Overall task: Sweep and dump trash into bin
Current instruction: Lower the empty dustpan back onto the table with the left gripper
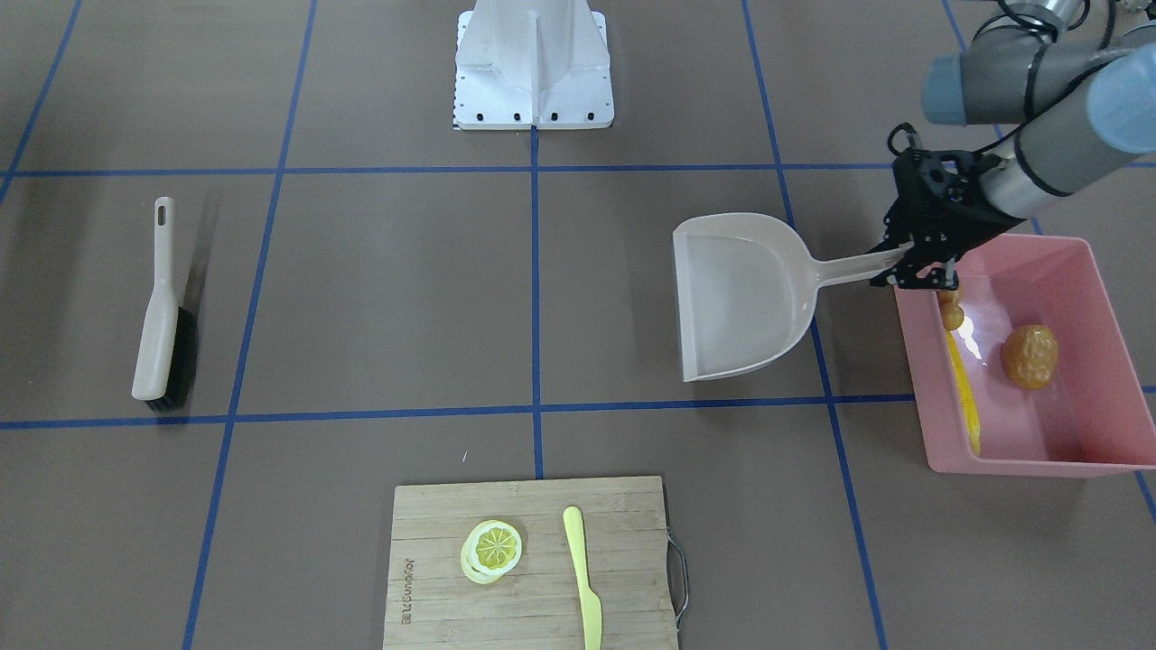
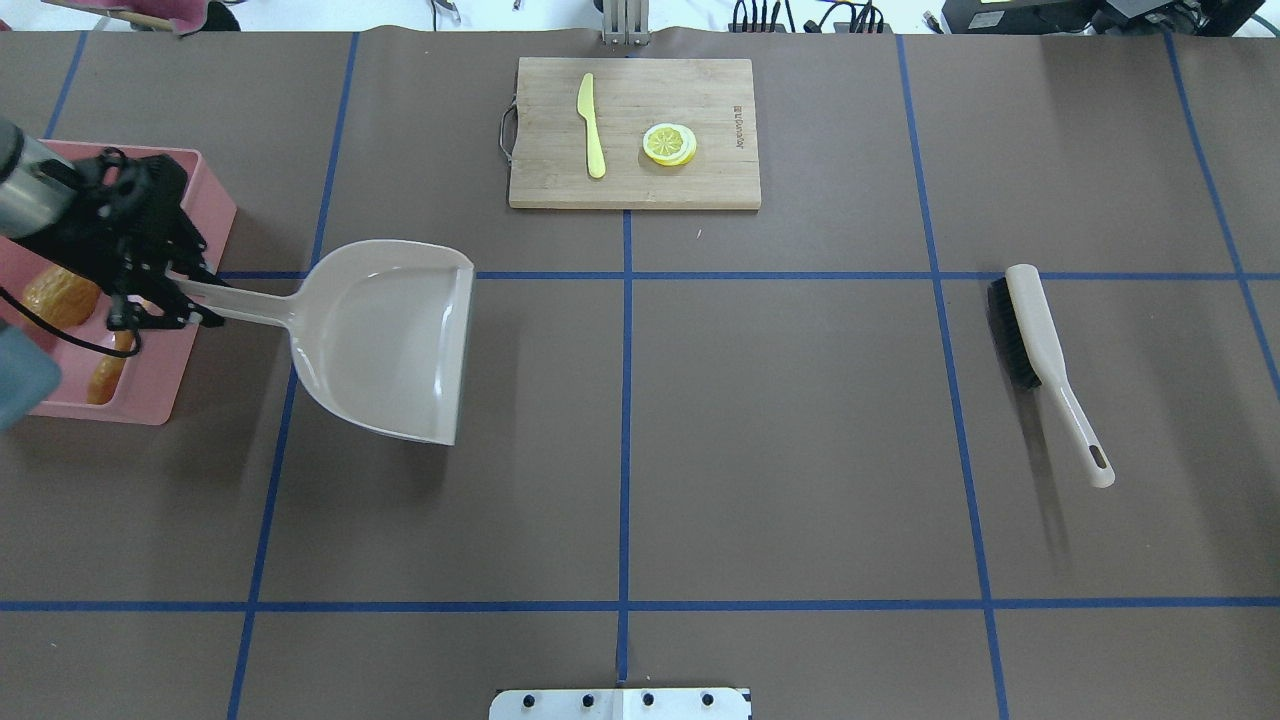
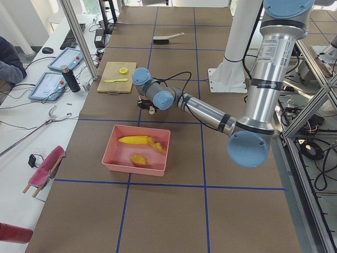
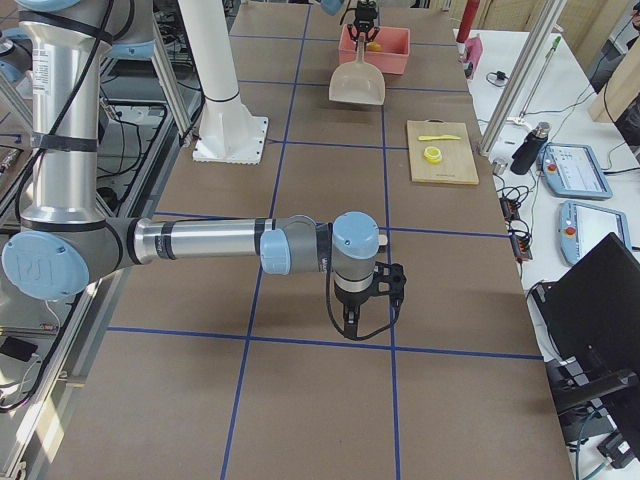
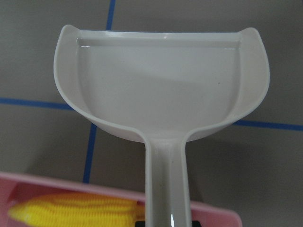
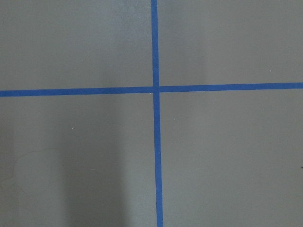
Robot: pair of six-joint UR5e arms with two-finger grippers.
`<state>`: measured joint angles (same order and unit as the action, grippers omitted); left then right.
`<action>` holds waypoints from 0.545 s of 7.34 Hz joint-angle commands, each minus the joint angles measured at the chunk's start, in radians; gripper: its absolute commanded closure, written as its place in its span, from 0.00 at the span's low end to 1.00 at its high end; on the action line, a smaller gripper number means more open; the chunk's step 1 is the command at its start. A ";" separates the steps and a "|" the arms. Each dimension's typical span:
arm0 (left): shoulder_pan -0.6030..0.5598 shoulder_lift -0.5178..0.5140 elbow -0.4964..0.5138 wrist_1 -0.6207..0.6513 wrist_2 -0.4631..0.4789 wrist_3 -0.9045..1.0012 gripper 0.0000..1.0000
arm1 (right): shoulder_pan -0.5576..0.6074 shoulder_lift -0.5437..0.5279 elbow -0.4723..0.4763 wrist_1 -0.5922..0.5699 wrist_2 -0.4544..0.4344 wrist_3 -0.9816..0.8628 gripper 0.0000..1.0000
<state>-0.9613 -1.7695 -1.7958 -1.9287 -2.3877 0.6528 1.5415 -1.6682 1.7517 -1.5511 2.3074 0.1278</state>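
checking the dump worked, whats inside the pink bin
Corn cob, potato and ginger root lie in the pink bin; the left gripper, holding the dustpan, hides part of the ginger root.

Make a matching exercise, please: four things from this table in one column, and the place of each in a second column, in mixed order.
1. dustpan
2. brush
3. corn cob
4. lemon slice

a. on the cutting board
b. inside the pink bin
c. handle held by the left gripper
d. alone on the table, robot's right side

Pairs: 1-c, 2-d, 3-b, 4-a
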 commanded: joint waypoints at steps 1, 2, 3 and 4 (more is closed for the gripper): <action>0.168 -0.027 0.016 -0.212 0.103 -0.180 1.00 | 0.006 0.011 0.025 -0.091 -0.009 -0.008 0.00; 0.189 -0.039 0.045 -0.252 0.119 -0.203 1.00 | 0.008 0.010 0.029 -0.095 -0.040 -0.079 0.00; 0.196 -0.050 0.062 -0.268 0.119 -0.231 1.00 | 0.008 0.015 0.025 -0.101 -0.058 -0.100 0.00; 0.205 -0.050 0.064 -0.294 0.119 -0.311 1.00 | 0.011 0.013 0.023 -0.101 -0.057 -0.100 0.00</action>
<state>-0.7717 -1.8137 -1.7425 -2.1885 -2.2728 0.4182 1.5498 -1.6557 1.7764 -1.6467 2.2593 0.0431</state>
